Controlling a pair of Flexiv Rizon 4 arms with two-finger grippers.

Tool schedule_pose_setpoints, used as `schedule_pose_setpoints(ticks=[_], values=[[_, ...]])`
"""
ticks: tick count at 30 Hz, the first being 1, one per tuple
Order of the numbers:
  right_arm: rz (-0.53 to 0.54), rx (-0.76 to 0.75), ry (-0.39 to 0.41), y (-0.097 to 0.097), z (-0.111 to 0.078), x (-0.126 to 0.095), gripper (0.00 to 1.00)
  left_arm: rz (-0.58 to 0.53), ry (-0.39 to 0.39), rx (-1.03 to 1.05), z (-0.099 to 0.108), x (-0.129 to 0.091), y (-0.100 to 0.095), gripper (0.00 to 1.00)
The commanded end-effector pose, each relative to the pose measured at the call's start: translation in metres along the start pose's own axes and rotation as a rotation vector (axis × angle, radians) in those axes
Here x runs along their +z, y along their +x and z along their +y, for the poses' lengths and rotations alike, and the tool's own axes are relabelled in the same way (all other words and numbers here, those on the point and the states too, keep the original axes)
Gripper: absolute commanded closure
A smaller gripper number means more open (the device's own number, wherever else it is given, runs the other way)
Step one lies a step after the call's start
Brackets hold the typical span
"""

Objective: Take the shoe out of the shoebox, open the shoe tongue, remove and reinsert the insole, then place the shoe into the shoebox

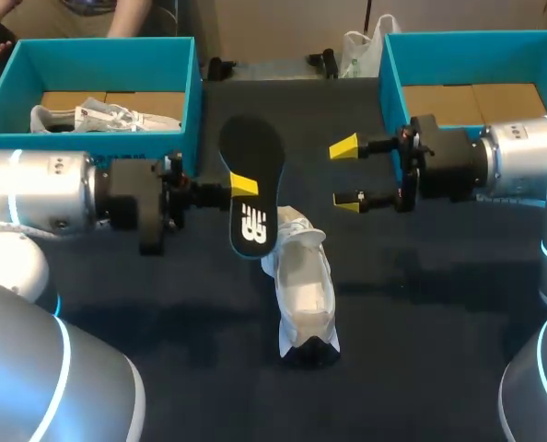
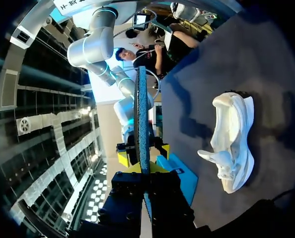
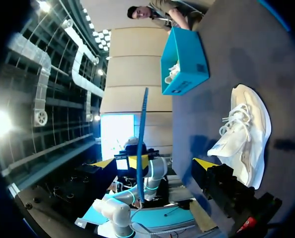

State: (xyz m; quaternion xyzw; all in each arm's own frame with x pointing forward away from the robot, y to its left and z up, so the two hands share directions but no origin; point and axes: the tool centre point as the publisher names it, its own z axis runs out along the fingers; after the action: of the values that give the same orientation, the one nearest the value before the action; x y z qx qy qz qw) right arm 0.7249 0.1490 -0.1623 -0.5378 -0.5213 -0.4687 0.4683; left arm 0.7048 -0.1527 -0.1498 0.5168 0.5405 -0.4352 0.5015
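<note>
Dark bench [image 1: 421,359] is carrying a shoe [image 1: 303,285]; left hand [image 1: 241,184] is clamping the insole [image 1: 250,147] upright above it; right hand [image 1: 347,175], spread apart, is hovering rightward, seemingly level.

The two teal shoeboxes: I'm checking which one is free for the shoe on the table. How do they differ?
The left shoebox holds a white shoe on its floor; the right shoebox shows only bare brown cardboard. The left shoebox's front wall is partly hidden by the left arm; the right arm covers part of the right shoebox. Both are open-topped with teal walls and brown cardboard floors.
</note>
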Motion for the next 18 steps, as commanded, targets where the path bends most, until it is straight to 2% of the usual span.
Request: schedule_pose_setpoints(ticks=[1,11,18], values=[[0.005,-0.004,-0.002,0.000,0.001,0.005,0.00,-0.009,0.008,0.014,0.007,0.014,0.006,1.00],[-0.014,0.013,0.025,-0.004,0.016,0.036,0.00,-0.018,-0.009,0.057,0.005,0.028,0.014,1.00],[-0.007,0.008,0.015,-0.002,0.020,0.044,0.00,-0.019,-0.028,0.060,0.008,0.035,0.018,1.00]])
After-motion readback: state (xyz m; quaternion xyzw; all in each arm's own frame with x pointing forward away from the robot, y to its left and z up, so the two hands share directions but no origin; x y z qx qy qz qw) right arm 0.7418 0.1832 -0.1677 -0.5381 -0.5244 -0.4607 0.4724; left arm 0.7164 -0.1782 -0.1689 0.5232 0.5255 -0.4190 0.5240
